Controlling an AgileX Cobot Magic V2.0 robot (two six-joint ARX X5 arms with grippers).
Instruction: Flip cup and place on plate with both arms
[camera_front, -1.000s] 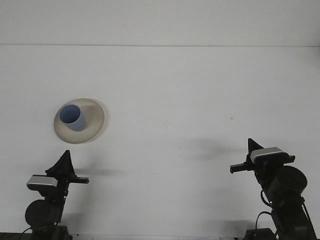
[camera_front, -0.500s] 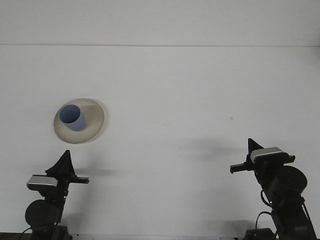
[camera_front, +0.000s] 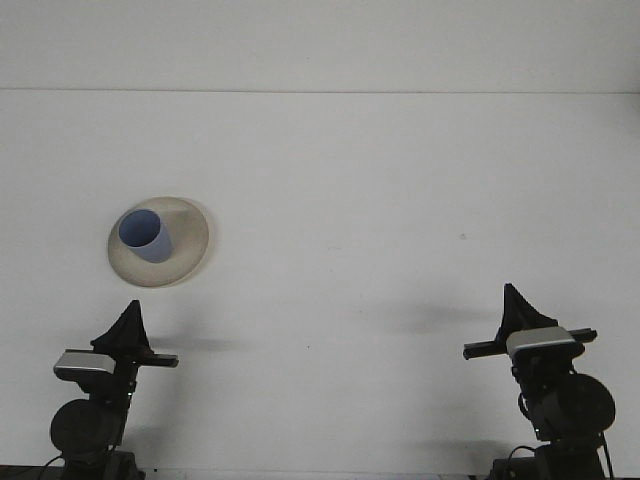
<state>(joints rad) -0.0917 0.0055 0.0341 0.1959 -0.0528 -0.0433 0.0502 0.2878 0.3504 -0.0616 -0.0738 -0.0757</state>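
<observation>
A blue cup (camera_front: 146, 236) stands upright, mouth up, on a beige plate (camera_front: 190, 240) at the left of the white table. My left gripper (camera_front: 132, 312) sits low at the front left, below the plate and apart from it, its fingers drawn together to a point and holding nothing. At the front right my right gripper (camera_front: 515, 298) rests far from the cup, also drawn to a point and holding nothing.
The white table (camera_front: 380, 200) stretches to a far edge against a pale wall. A small dark speck (camera_front: 462, 237) lies on the right side of the table.
My right arm has pulled back, lower and slightly to the right. The left arm, cup and plate have not moved.
</observation>
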